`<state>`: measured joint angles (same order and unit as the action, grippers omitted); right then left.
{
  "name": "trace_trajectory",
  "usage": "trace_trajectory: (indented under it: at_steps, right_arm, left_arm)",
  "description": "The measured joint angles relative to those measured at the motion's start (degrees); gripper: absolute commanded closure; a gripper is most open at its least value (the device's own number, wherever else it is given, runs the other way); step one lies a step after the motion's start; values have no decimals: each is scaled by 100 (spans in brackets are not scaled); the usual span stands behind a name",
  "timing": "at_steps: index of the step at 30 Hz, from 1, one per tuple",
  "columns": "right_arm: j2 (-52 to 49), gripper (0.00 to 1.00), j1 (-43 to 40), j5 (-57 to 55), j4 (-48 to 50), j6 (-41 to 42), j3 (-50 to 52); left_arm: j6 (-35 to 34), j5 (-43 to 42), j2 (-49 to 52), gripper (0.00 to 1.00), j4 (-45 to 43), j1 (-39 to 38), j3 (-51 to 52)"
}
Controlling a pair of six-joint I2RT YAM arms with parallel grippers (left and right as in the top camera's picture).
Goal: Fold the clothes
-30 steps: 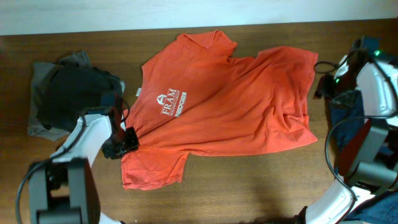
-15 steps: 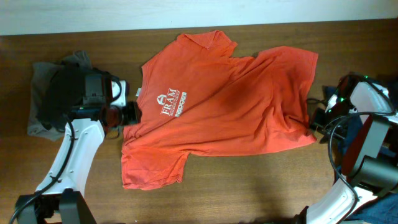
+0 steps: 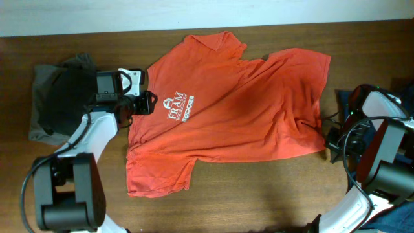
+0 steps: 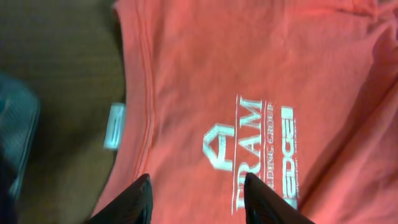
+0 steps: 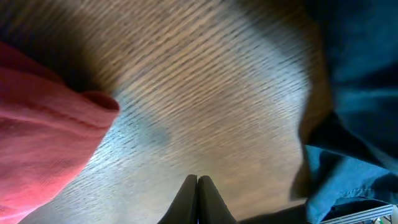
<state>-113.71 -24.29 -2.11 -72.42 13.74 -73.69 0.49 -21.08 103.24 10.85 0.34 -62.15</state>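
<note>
1. an orange t-shirt (image 3: 239, 110) lies spread flat on the wooden table (image 3: 259, 194), roughly in the middle and reaching toward the right side. it is wrinkled, with a dark crease running across the body and bunched folds near its right edge.
2. a white printed logo (image 3: 179, 107) sits on the left part of the shirt. in the left wrist view the lettering (image 4: 261, 149) reads sideways.
3. a small white tag (image 4: 114, 126) pokes out from the double-stitched left edge onto the wood.
4. the shirt's long axis runs left to right across the table. the tagged edge faces left and the broad straight edge faces right. one sleeve sticks out at the top of the overhead view, and another hangs down at the lower left.
5. a heap of dark grey clothes (image 3: 55, 103) lies just left of the shirt, and blue cloth (image 5: 354, 93) lies at the right edge of the table.
6. the left gripper (image 3: 143, 103) is over the shirt's left edge beside the logo. its fingers (image 4: 140, 199) stand wide apart with only flat orange fabric showing between them, and nothing is grasped. whether the tips touch the cloth cannot be told.
7. the right gripper (image 5: 198, 199) is over bare wood between the shirt's lower right corner and the blue cloth. its two fingers are pressed together with nothing held.
</note>
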Motion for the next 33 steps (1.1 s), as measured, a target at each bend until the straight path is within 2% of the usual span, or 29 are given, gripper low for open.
trace_trajectory:
  at_steps: [1, 3, 5, 10, 12, 13, 15, 16, 18, 22, 23, 26, 27, 30, 33]
  right_arm:
    - [0, 77, -2, 107, 24, -44, -2]
    - [0, 62, -2, 317, 68, -197, -24]
    - [0, 53, 0, 638, 127, -391, -79]
    - [0, 51, 0, 1635, 190, -905, -238]
    - [0, 51, 0, 1781, 205, -1062, -260]
    - [0, 51, 0, 1873, 212, -1154, -271]
    - [0, 50, 0, 1993, 247, -1276, -271]
    - [0, 50, 0, 2011, 264, -1300, -271]
    - [0, 50, 0, 2052, 415, -1351, -271]
    - [0, 60, 0, 2074, 1073, -1268, -177]
    - [0, 71, 0, 2002, 1333, -1130, -33]
    - [63, 87, -7, 1895, 1665, -855, 267]
    - [142, 96, -24, 1847, 1810, -778, 407]
    - [254, 96, -42, 1698, 1847, -450, 562]
    - [251, 96, -24, 1279, 1344, -240, 553]
  left_arm:
    - [0, -13, 85, 38, -170, -31, 4]
    - [52, -11, 238, 34, -557, -109, 7]
    - [66, 7, 424, 34, -992, -188, -2]
    - [9, 118, 1130, 36, -1325, -269, -63]
    - [-13, 120, 1340, 55, -1314, -262, -223]
    - [-39, 131, 1419, 77, -1279, -262, -332]
    - [-70, 186, 1563, 94, -1123, -256, -551]
    - [-72, 227, 1589, 99, -1058, -251, -595]
    - [-68, 382, 1633, 100, -918, -245, -680]
    - [-149, 581, 1635, 100, -673, -271, -802]
    - [-164, 619, 1635, 100, -608, -280, -831]
    - [-223, 688, 1635, 100, -457, -284, -914]
    - [-234, 704, 1635, 100, -431, -284, -927]
    - [-310, 767, 1668, 100, -262, -280, -1056]
    - [-330, 850, 1714, 100, -48, -280, -1213]
